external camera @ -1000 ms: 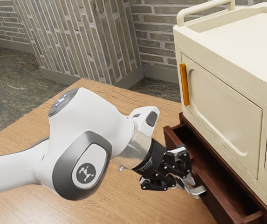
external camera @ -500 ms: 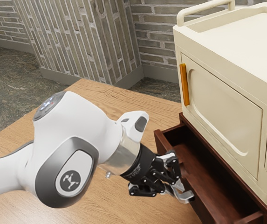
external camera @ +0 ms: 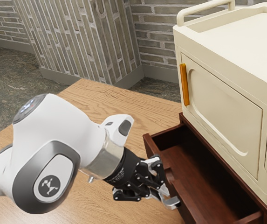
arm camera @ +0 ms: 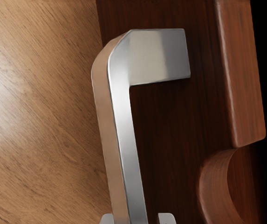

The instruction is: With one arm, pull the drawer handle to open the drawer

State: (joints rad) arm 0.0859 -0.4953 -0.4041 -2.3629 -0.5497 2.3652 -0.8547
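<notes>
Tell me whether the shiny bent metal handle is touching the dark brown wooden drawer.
Touching: in the wrist view, the handle meets the front of the drawer at its wide end.

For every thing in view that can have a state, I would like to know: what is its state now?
Drawer: open, pulled out from under the cream cabinet.
Drawer handle: fixed to the drawer front, outside.
Cabinet door: closed.
Gripper: at the drawer handle; open or shut, I cannot tell.
</notes>
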